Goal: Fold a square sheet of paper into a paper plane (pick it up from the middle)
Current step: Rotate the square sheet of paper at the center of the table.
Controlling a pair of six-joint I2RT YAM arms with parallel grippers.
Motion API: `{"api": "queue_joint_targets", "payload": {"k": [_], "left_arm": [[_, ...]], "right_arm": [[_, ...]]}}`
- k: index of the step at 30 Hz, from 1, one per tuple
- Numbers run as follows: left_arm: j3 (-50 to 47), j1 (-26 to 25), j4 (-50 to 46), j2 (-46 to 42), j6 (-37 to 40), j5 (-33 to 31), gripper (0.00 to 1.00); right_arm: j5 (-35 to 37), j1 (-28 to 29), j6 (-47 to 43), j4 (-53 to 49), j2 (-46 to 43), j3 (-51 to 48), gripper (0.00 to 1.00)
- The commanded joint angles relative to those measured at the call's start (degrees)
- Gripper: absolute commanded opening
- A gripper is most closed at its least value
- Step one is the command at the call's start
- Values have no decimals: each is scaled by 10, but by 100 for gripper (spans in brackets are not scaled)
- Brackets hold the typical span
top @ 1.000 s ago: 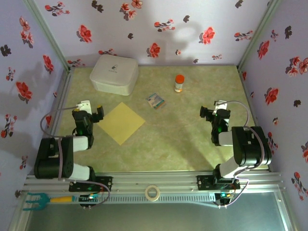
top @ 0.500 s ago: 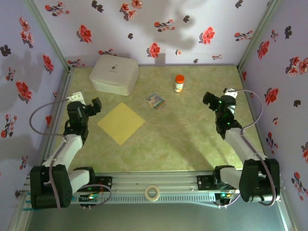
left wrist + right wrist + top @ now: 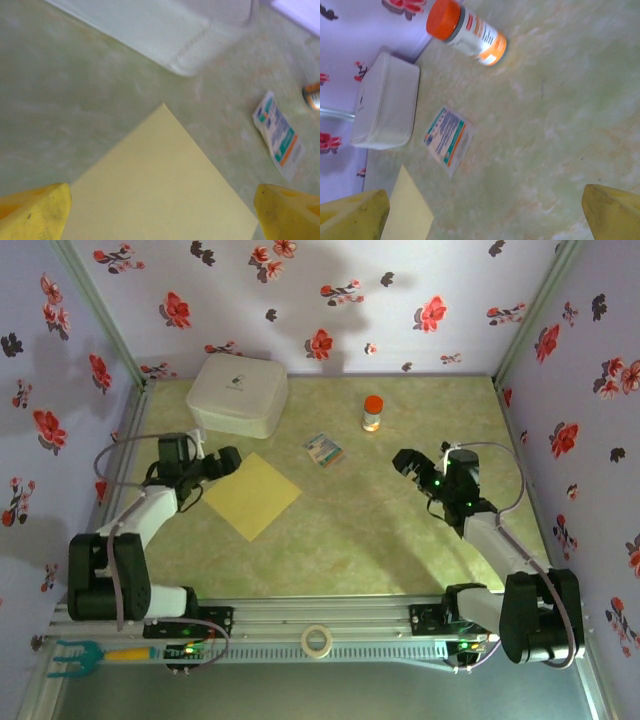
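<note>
From the top external view, the square sheet of paper (image 3: 252, 495) lay flat and uncreased, corner-up like a diamond, left of centre in the frame. The left gripper (image 3: 222, 462) hung at its upper-left edge with the jaws spread and nothing held. The right gripper (image 3: 407, 462), likewise spread and empty, sat well apart at centre right. The white box (image 3: 238, 393) stood just above the sheet, the printed packet (image 3: 323, 449) to its upper right and the orange-capped bottle (image 3: 372, 412) beyond. The likely risk was a grasp taken here at the rim, not the middle, which would crumple or skid the thin sheet.

In the left wrist view, the sheet (image 3: 160, 185) filled the lower centre, its top corner pointing up between the yellow fingertips (image 3: 35, 210) set wide at the bottom corners. The box (image 3: 150, 30) crossed the top. A pinch on flat paper could well slip and only push it toward the box.

In the right wrist view, the bottle (image 3: 467, 32) was at upper centre, the packet (image 3: 448, 140) mid-left, and one sheet corner (image 3: 410, 210) at lower left. A careless sweep leftward might knock the packet.
</note>
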Motion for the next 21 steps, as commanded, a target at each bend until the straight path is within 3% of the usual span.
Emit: {"api": "queue_joint_targets", "payload": {"k": [1, 11, 21], "left_arm": [[30, -29, -36, 35, 0, 33, 94], [47, -88, -57, 137, -15, 24, 92], [-22, -111, -40, 137, -128, -44, 92]], "right_arm": [[-37, 13, 18, 11, 11, -10, 99], [-38, 41, 17, -7, 32, -4, 99], [0, 46, 20, -77, 26, 4, 99]]}}
